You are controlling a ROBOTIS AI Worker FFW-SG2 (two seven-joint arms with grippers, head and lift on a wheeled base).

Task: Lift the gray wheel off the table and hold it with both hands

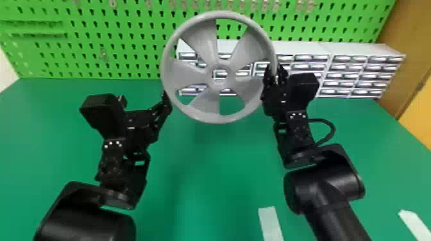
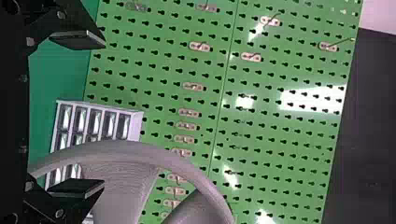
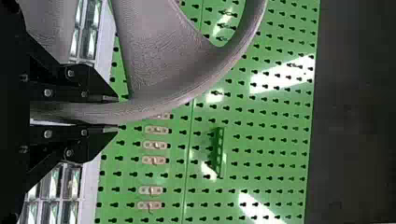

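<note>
Upright above the table, the gray wheel (image 1: 221,72) shows its spoked face in the head view. My left gripper (image 1: 166,102) is by its lower left rim, and my right gripper (image 1: 274,74) is on its right rim. In the left wrist view my left gripper (image 2: 100,114) stands open, fingers wide apart; the rim of the wheel (image 2: 140,151) passes close to one finger (image 2: 77,186), and contact cannot be told. The right wrist view has my right gripper (image 3: 116,114) shut on the rim of the wheel (image 3: 154,105), one finger on either side.
The green table (image 1: 205,170) spreads under both arms. Behind the wheel are a green pegboard (image 1: 128,41) with small hooks and white drawer cabinets (image 1: 359,51) at the back right. White strips (image 1: 271,222) lie on the table near the front.
</note>
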